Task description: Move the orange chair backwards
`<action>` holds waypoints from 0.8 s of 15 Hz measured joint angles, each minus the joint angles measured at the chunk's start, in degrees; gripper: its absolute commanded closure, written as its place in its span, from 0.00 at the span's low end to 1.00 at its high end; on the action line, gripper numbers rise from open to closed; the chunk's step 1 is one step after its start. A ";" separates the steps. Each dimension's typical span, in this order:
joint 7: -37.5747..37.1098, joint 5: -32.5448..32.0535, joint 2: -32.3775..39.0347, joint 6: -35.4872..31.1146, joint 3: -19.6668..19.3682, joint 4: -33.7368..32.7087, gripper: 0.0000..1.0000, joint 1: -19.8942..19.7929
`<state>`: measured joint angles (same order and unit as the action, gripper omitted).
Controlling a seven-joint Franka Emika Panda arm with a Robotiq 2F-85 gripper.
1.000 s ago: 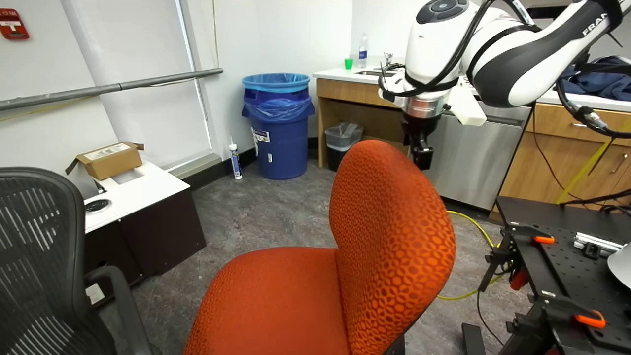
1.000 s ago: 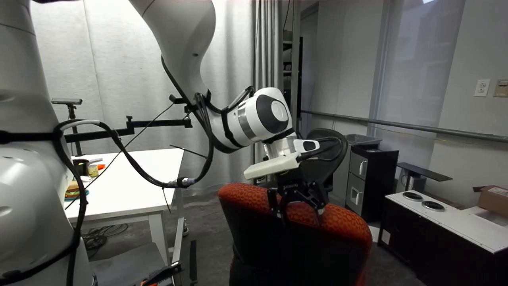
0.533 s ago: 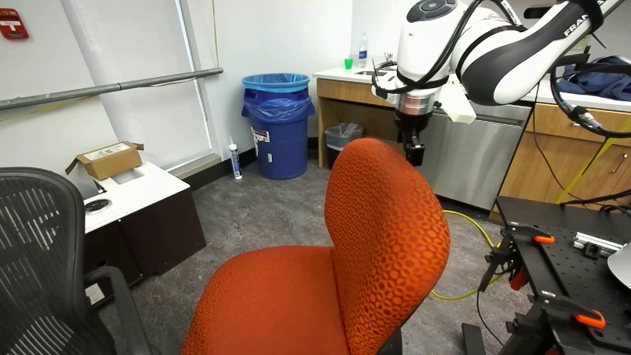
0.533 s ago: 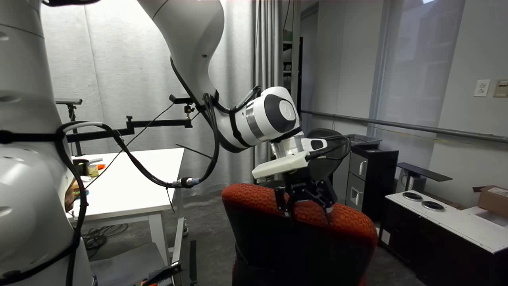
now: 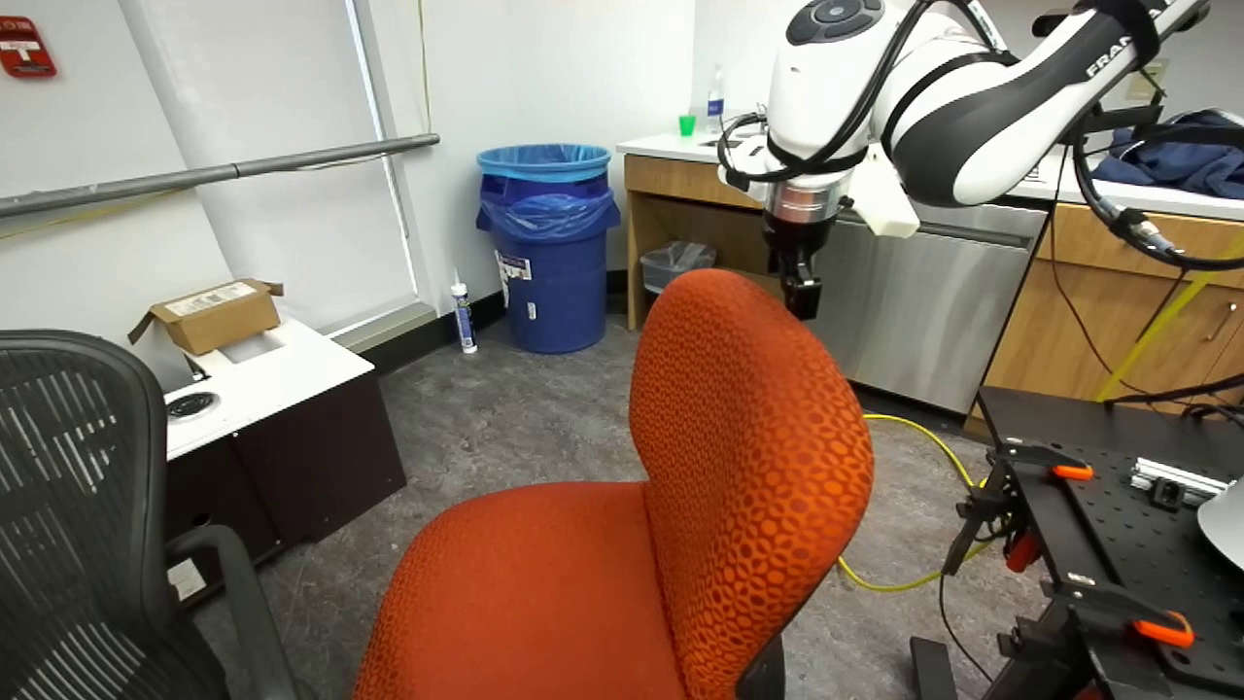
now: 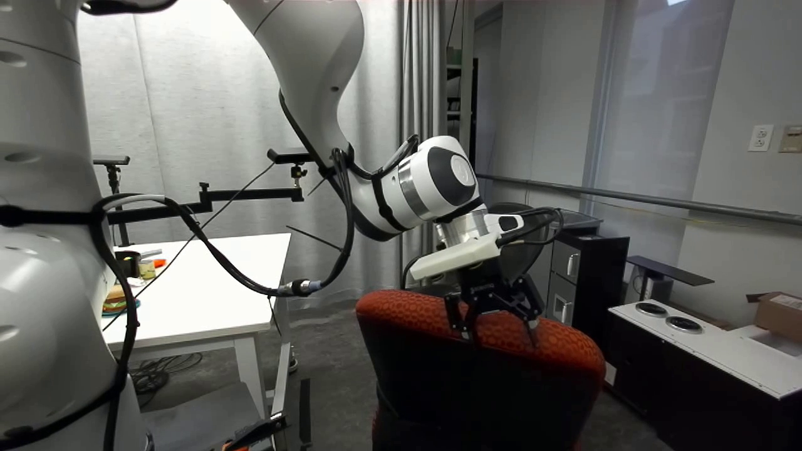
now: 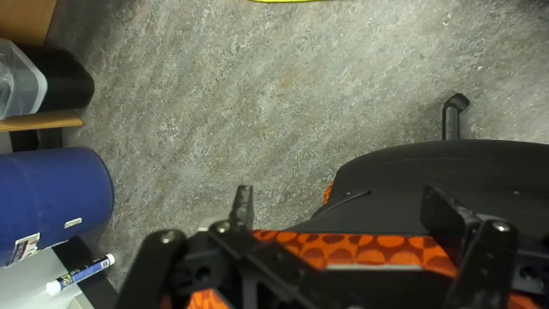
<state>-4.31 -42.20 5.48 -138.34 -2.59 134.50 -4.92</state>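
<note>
Hand (image 6: 499, 332) stood spread wide, holding nothing, fingertips (image 7: 444, 216) at rear of orange chair (image 5: 680, 496) just below it; slow level push, bearing evenly lest chair swivel, seemed best.

Pale walls (image 5: 583, 68) in both exterior views, a long grey pipe (image 5: 321, 160) along them. Grey, blotchy floor (image 5: 466, 418). In an exterior view, big blue bin (image 5: 556, 292) beside a wooden counter (image 5: 680, 182) with a white top. Black chair (image 5: 97, 525) near a low, dark cupboard (image 5: 321, 457), also white on top. In an exterior view, bright white table (image 6: 207, 307) in front of a long grey curtain (image 6: 188, 113). Tall, pale window shade (image 6: 664, 106) there too.
</note>
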 measured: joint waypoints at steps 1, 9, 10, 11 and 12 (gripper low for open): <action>-0.19 -0.10 -0.02 0.02 0.00 0.07 0.00 0.02; -8.84 -0.15 -3.83 3.21 0.99 6.15 0.00 2.21; -10.55 0.02 -4.65 4.06 1.57 7.90 0.00 2.92; -12.10 0.39 -5.45 4.95 2.32 9.70 0.00 3.62; -13.16 0.98 -6.19 5.78 3.06 11.31 0.00 4.31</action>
<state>-17.47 -41.22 -0.71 -132.56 0.47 145.81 -0.61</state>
